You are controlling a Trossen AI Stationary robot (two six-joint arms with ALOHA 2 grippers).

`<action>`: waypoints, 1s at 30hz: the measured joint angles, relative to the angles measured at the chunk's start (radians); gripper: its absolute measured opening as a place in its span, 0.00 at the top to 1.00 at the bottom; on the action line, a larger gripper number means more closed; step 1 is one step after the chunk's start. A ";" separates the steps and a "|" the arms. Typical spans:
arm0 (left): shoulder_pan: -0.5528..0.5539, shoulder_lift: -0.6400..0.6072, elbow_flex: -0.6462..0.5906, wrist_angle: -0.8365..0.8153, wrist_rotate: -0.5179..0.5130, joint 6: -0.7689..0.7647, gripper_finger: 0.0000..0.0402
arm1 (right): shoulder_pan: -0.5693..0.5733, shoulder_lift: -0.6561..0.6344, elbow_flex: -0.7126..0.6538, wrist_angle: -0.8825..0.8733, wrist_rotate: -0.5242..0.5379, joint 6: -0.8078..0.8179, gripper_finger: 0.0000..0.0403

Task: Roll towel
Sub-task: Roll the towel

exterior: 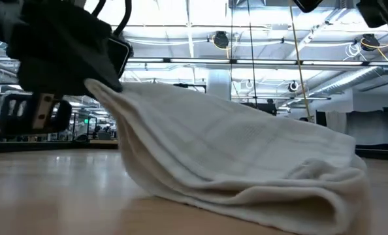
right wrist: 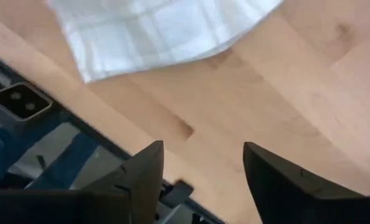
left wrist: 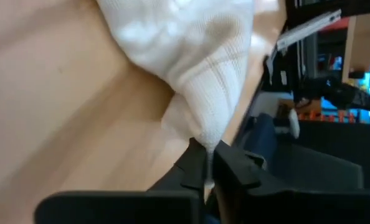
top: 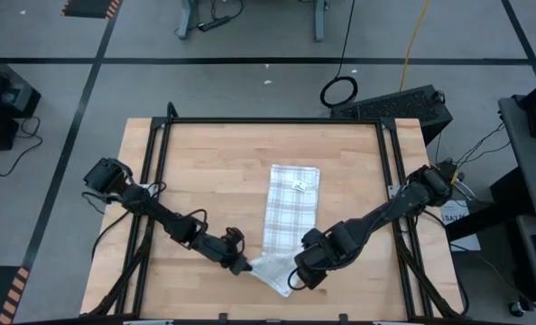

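Note:
The towel point(top: 291, 212), white with a tan-grey check and a small label, lies lengthwise along the middle of the wooden table point(top: 205, 181). Its near end point(top: 272, 271) is bunched and folded over on itself. My left gripper point(top: 243, 267) is shut on the near left corner of that end, seen in the low view as a raised peak point(exterior: 102, 88). My right gripper point(top: 302, 273) hangs open above the near right part of the towel; in its wrist view only bare table lies between its fingers point(right wrist: 203, 162), with the towel's edge point(right wrist: 160, 37) beyond them. My left gripper pinches a corner of the towel's near end point(left wrist: 207, 140) between its two fingertips point(left wrist: 194, 165). It comes slanting down from the table's left. The cloth there is gathered into a point, with more than one layer. That corner is raised, and the rest of the towel point(exterior: 246, 163) slopes down from it onto the table.
Black frame rails point(top: 155, 162) run along the table's left, right and far sides. The table's near edge point(right wrist: 79, 99) lies close to my right gripper. Bare wood point(top: 205, 181) spreads left of the towel and on its far side.

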 joint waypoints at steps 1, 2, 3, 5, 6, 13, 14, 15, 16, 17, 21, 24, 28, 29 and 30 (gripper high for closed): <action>-0.001 0.000 0.000 0.000 0.023 -0.007 0.90 | -0.004 0.000 0.000 -0.004 0.004 -0.003 0.47; -0.003 0.000 0.000 -0.001 0.053 -0.008 0.86 | -0.009 -0.001 0.000 -0.005 0.004 -0.007 0.47; -0.003 0.000 0.000 -0.004 0.087 -0.018 0.81 | -0.013 -0.002 0.000 -0.005 0.004 -0.008 0.47; -0.006 -0.002 0.000 -0.011 0.150 -0.054 0.70 | -0.020 -0.013 0.000 -0.013 0.018 -0.010 0.46; -0.006 -0.005 0.000 -0.014 0.183 -0.075 0.64 | -0.027 -0.023 0.000 -0.015 0.036 -0.012 0.46; 0.022 -0.086 0.000 -0.046 0.382 -0.121 0.38 | -0.074 -0.131 0.000 -0.128 0.221 -0.020 0.46; 0.034 -0.106 0.000 -0.050 0.393 -0.119 0.37 | -0.084 -0.149 0.000 -0.157 0.248 -0.020 0.46; 0.049 -0.129 0.000 -0.054 0.394 -0.109 0.37 | -0.093 -0.166 0.000 -0.182 0.278 -0.018 0.46; 0.068 -0.151 0.000 -0.055 0.391 -0.090 0.37 | -0.104 -0.184 0.000 -0.204 0.311 -0.015 0.46; 0.092 -0.175 0.001 -0.060 0.376 -0.065 0.37 | -0.113 -0.198 0.001 -0.225 0.344 -0.013 0.46; 0.230 -0.243 0.001 -0.103 0.289 0.091 0.39 | -0.173 -0.247 0.001 -0.262 0.434 -0.017 0.46; 0.373 -0.257 0.002 -0.102 0.288 0.273 0.41 | -0.239 -0.268 0.002 -0.247 0.448 -0.032 0.48; 0.574 -0.223 0.043 -0.147 0.402 0.509 0.46 | -0.325 -0.268 0.002 -0.232 0.438 -0.040 0.53; 0.620 -0.207 0.059 -0.156 0.443 0.569 0.48 | -0.347 -0.268 0.002 -0.229 0.436 -0.039 0.55; 0.660 -0.189 0.082 -0.169 0.483 0.628 0.50 | -0.368 -0.268 0.002 -0.226 0.437 -0.039 0.57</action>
